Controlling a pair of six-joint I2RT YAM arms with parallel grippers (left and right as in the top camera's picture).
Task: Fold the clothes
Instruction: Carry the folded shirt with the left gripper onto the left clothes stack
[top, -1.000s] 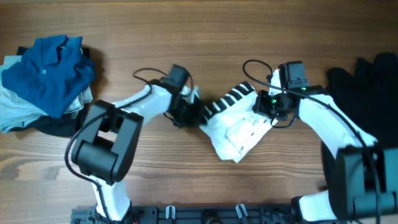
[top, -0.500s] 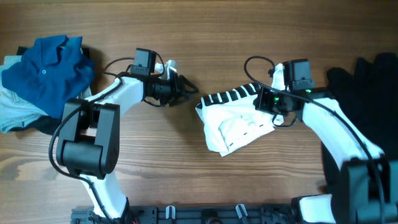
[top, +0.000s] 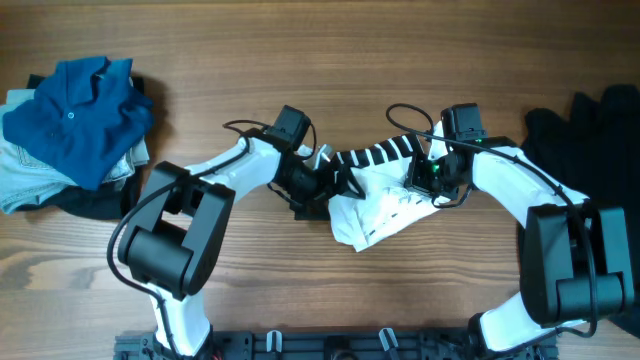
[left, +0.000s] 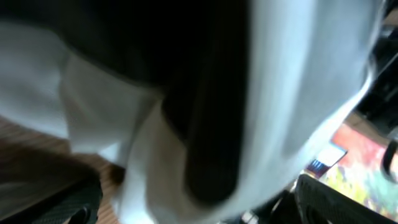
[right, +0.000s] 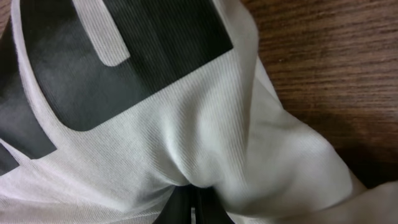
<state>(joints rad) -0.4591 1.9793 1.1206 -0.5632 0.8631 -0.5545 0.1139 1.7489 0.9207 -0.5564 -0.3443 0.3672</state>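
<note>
The clothes, a white shirt (top: 385, 200) with black bars along its far edge, lie bunched mid-table. My left gripper (top: 325, 185) is open and pressed into the shirt's left edge. In the left wrist view, blurred white cloth with a dark bar (left: 205, 124) fills the space in front of the left gripper (left: 199, 208), whose fingers stand wide apart at the lower corners. My right gripper (top: 430, 175) is shut on the shirt's right side. The right wrist view shows the cloth (right: 186, 124) puckered into the right gripper (right: 196, 205).
A dark blue polo (top: 75, 115) sits on a pile of pale clothes (top: 20, 185) at the far left. A black garment heap (top: 590, 130) lies at the right edge. A black rail (top: 320, 345) runs along the table's front.
My left gripper pulled back slightly to the left, then came back to the shirt's left edge and opened. The right gripper kept its grip and lowered slightly; the shirt bunched differently.
</note>
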